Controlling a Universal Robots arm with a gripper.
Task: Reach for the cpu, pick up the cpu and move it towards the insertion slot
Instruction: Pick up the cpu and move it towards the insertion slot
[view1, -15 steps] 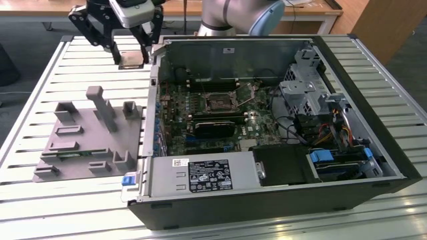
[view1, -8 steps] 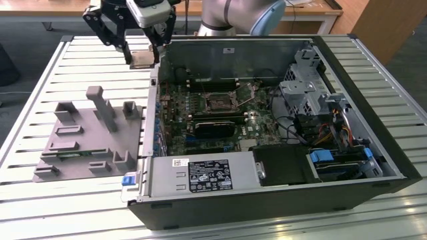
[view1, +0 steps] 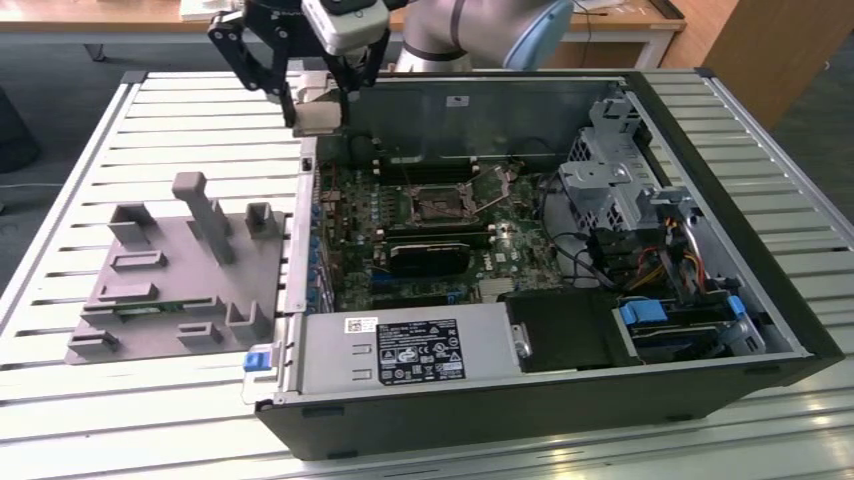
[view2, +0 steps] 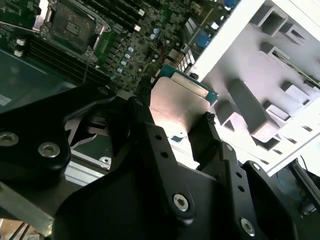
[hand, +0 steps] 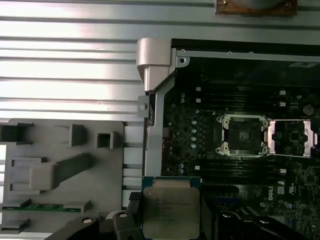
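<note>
Exterior view: gripper (view1: 316, 92) pinches the chip (view1: 318, 112), raised over the open computer case's (view1: 747, 230) edge.
Case: holds the motherboard (view1: 441, 235) with its empty socket (view1: 438, 204).
Grey tray (view1: 160, 300): beside the case, on the slatted table (view1: 187, 130).

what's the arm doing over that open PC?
The arm's tool is shut on the cpu, holding it in the air above the edge of the open computer case, near the grey fixture block. The insertion slot on the motherboard sits open and empty, with its bracket flipped back as the first wrist view shows. The chip is lifted but not yet over the socket.
</note>
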